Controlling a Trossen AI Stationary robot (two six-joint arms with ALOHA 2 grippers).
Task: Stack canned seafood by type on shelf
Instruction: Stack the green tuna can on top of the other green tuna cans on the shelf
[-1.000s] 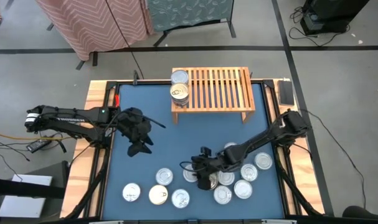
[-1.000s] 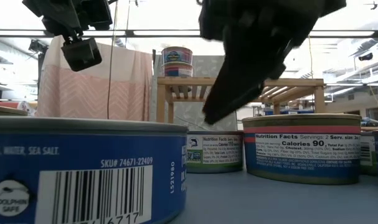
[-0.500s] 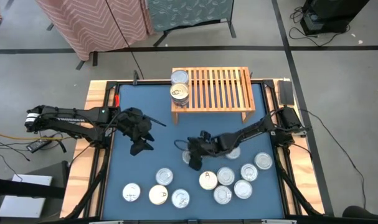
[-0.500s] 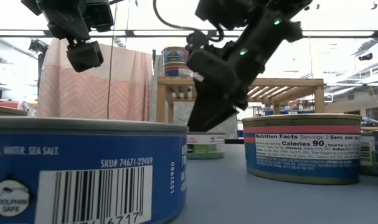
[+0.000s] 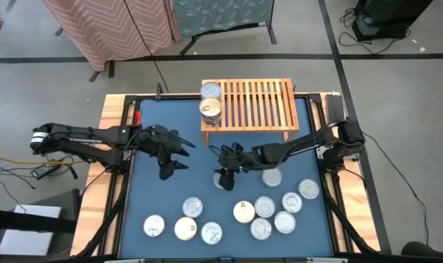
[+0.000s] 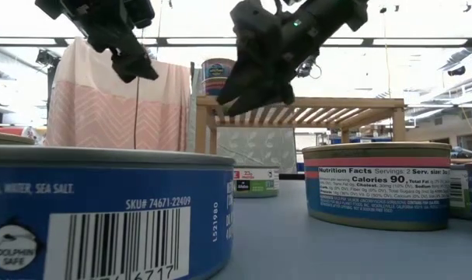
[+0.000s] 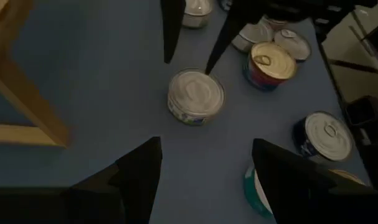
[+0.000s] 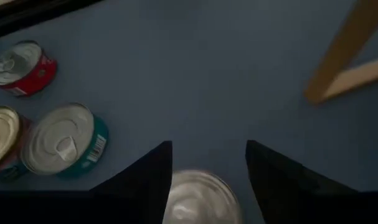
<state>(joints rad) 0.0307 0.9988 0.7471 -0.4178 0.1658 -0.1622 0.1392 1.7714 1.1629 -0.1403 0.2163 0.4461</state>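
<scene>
The right gripper is held spread and empty above a silver-topped can lying just in front of the shelf. The left gripper, also spread, hangs left of it.

Overhead view: evenly lit, soft faint shadows under the shelf and arms, no strong glare. Low view: strongly backlit by ceiling light strips and bright windows; both arms read as near silhouettes, and the nearest blue can is soft, too close for focus. Both wrist views are dim and bluish; the silver can between the right gripper's fingers appears smeared, possibly by motion. Silver lids show mild sheen.
</scene>
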